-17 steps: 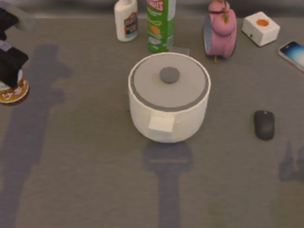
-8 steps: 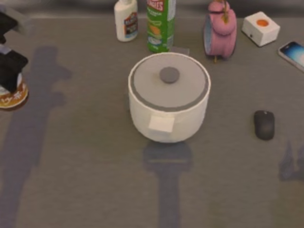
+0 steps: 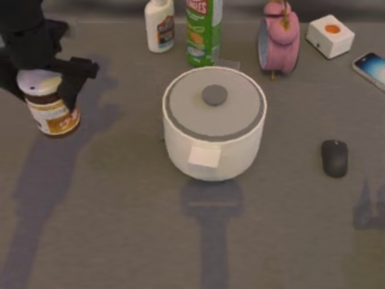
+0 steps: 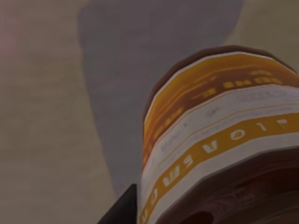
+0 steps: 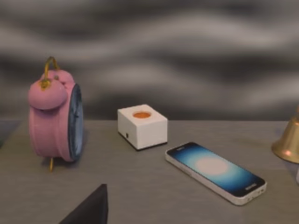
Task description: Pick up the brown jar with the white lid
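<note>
I have the pot [image 3: 214, 123] mid-table [image 3: 120, 229]. Behind it stand the glue bottle [image 3: 160, 25], can [image 3: 203, 31] and alarm clock [image 3: 278, 37]; farther right, a box [image 3: 330, 35] and phone [image 3: 370, 68]. The mouse [image 3: 334, 158] lies right of the pot. Far left, my left gripper [image 3: 45, 75] holds the jar [image 3: 50, 107].

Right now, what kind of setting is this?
Probably a rendered tabletop test scene rather than a real room: a grey table strewn with unrelated items, such as a white pot, a pink alarm clock and a phone. The left claw holds the brown jar aloft.
</note>
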Available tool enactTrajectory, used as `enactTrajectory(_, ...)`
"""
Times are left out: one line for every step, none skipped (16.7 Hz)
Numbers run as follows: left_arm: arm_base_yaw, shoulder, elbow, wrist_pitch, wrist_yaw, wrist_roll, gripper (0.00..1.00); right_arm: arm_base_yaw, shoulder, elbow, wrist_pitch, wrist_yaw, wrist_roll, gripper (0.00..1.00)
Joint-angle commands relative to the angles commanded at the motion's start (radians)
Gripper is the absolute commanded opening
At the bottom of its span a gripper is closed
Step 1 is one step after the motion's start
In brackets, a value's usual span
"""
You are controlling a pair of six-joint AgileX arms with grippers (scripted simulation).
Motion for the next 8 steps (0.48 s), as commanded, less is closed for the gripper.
enactTrajectory(-0.023,0.015,0.01,0.008,0.0,-0.083,0.0,0.0,0.0,0.0,0.0,0.0,0.0,1.0)
enactTrajectory(-0.044,0.029,0.019,0.015,-0.001,-0.157,0.0,0.0,0.0,0.0,0.0,0.0,0.0,1.0)
enactTrajectory(-0.064,0.043,0.026,0.022,-0.001,-0.222,0.0,0.0,0.0,0.0,0.0,0.0,0.0,1.0)
enactTrajectory(-0.082,0.054,0.031,0.027,-0.001,-0.275,0.0,0.0,0.0,0.0,0.0,0.0,0.0,1.0)
enactTrajectory(-0.097,0.064,0.034,0.033,-0.001,-0.319,0.0,0.0,0.0,0.0,0.0,0.0,0.0,1.0)
enactTrajectory(-0.11,0.071,0.037,0.037,-0.001,-0.352,0.0,0.0,0.0,0.0,0.0,0.0,0.0,1.0)
enactTrajectory(-0.118,0.076,0.038,0.04,0.0,-0.374,0.0,0.0,0.0,0.0,0.0,0.0,0.0,1.0)
enactTrajectory(-0.123,0.078,0.039,0.042,0.0,-0.385,0.0,0.0,0.0,0.0,0.0,0.0,0.0,1.0)
